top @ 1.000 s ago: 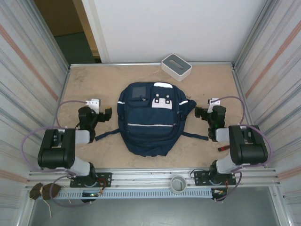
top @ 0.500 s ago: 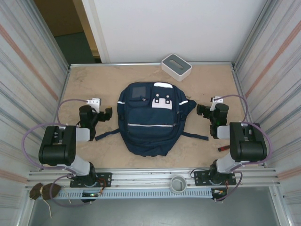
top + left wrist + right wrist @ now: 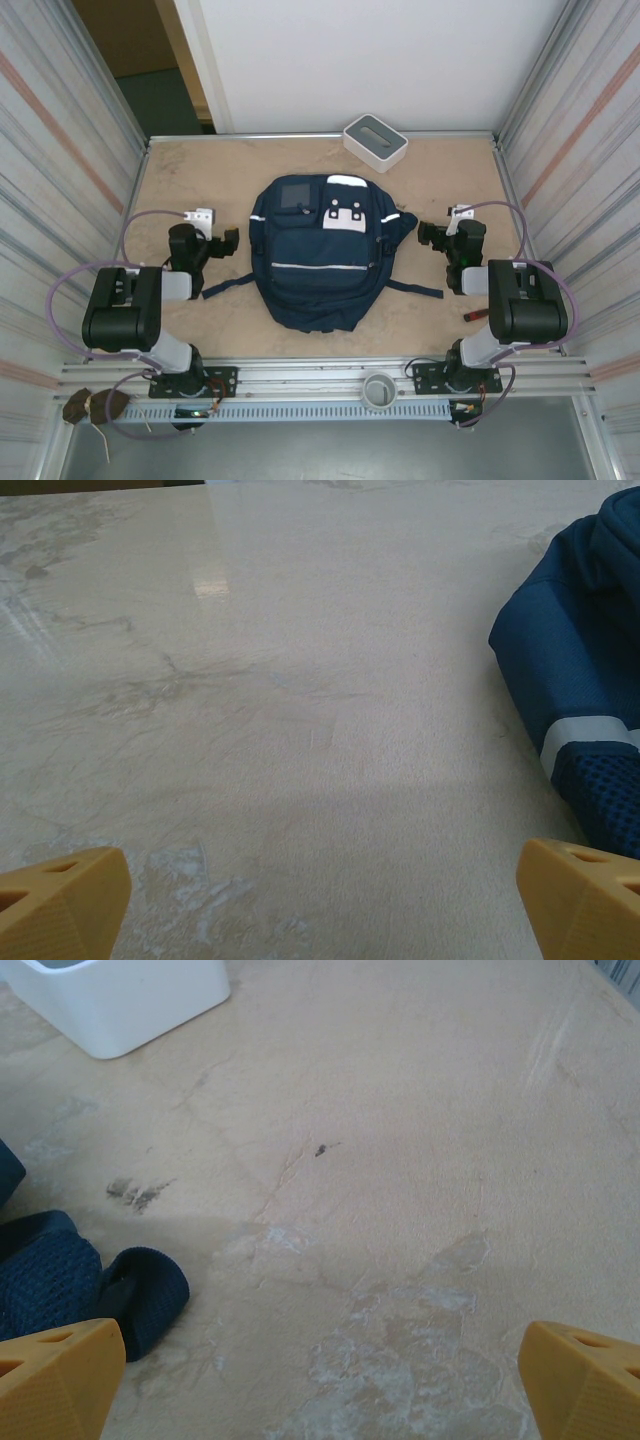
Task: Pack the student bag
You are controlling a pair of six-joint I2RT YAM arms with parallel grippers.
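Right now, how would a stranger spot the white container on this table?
On the beige tabletop, find the large navy blue fabric backpack lying in the middle. Beyond its top, near the far edge, sits a white rectangular box with a grey recessed top, the only pale, hard-sided thing there.

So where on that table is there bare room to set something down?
The far left corner of the table, between wall and student bag, is barest. Another patch lies far right, beside the white box. Crowded: the bag's flanks, where the left claw and right claw hang open.
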